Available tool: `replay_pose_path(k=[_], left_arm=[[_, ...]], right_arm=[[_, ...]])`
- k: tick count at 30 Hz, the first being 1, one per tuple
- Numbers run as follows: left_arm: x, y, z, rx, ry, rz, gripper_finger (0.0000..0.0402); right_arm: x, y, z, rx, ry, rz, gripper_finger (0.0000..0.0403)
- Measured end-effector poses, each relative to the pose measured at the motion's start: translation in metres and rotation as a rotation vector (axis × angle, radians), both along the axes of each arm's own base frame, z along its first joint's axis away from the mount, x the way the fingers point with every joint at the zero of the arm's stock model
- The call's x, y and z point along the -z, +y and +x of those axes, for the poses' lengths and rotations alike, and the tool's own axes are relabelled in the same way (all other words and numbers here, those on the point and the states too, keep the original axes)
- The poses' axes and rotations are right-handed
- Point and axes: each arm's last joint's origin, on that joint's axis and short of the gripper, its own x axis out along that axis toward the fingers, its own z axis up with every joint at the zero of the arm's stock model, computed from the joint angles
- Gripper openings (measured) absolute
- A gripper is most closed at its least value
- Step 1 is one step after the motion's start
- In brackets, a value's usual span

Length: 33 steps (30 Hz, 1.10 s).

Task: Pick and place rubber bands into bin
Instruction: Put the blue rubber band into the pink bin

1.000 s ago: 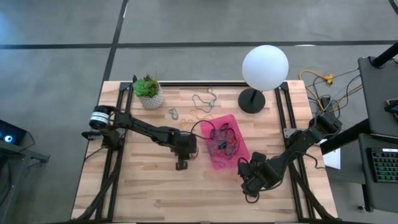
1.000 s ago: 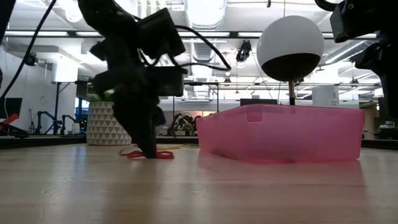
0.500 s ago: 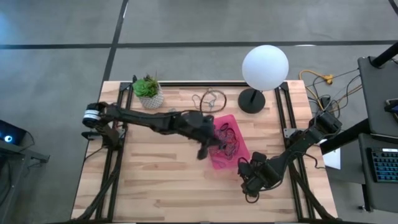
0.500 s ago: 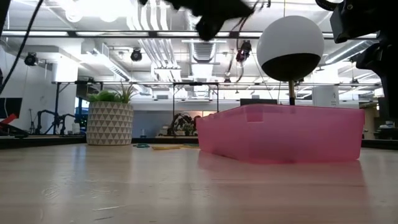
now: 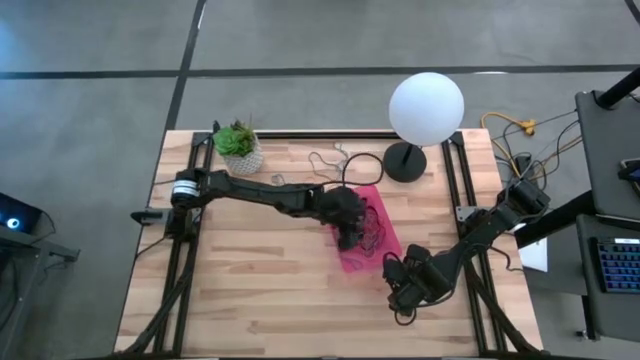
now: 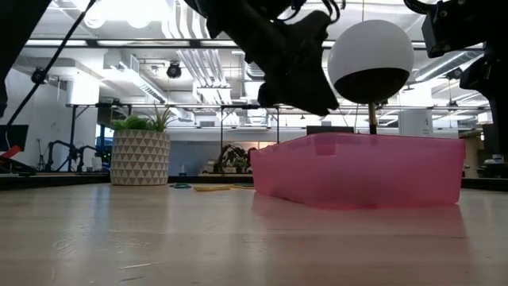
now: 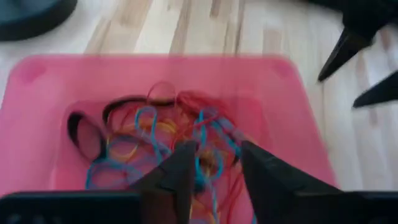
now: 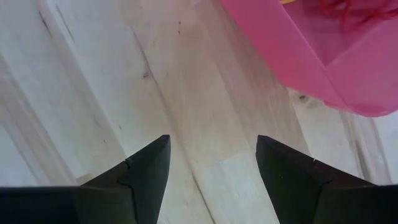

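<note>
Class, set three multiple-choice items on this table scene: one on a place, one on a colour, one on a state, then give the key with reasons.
1. Where is the left pincer?
A. over the bin
B. beside the plant pot
C. off the table

2. What colour is the bin?
A. white
B. pink
C. green

3. How do the right pincer's fingers stand?
A. shut on a rubber band
B. shut with nothing between them
C. apart with nothing between them

Key:
1 A: the high view shows it above the bin's left part, and its wrist view looks down on the rubber bands inside.
2 B: every view shows it bright pink.
3 C: the right wrist view shows bare table wood between the two fingers.
</note>
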Motion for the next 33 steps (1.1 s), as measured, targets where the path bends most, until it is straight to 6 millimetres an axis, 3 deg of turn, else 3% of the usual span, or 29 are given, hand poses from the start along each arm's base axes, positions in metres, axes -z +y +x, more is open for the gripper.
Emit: replay_pose_path(k=[2,6,11,14,17,22,26,33], left_arm=[[-0.011,0.0,-0.008,0.033,0.026,0.04,0.0141],[-0.04,0.002,-0.043,0.073,0.139,0.153,0.0174],[-0.052,0.006,-0.083,0.003,0.348,0.187,0.0182],[-0.065,0.006,-0.097,-0.059,0.321,0.148,0.0182],[-0.056,0.006,-0.103,-0.108,0.339,0.107,0.0182],[-0.026,0.005,-0.122,-0.228,0.427,0.005,0.0182],[-0.004,-0.004,-0.138,-0.307,0.409,-0.113,0.0182],[-0.008,-0.021,-0.173,-0.381,0.206,-0.265,0.0183]], right_arm=[[0.0,0.0,0.0,-0.002,0.0,0.0,0.0224],[0.002,-0.001,-0.001,-0.013,0.005,-0.007,0.0224],[0.002,-0.002,0.003,-0.026,-0.01,0.01,0.0224],[0.001,-0.008,0.011,-0.045,-0.033,0.016,0.0224],[-0.005,-0.017,0.019,-0.065,-0.071,0.0,0.0224],[-0.026,-0.044,0.027,-0.046,-0.15,-0.005,0.0224],[-0.044,-0.077,0.035,0.058,-0.228,0.019,0.0224],[-0.069,-0.154,0.069,0.259,-0.414,0.023,0.0224]])
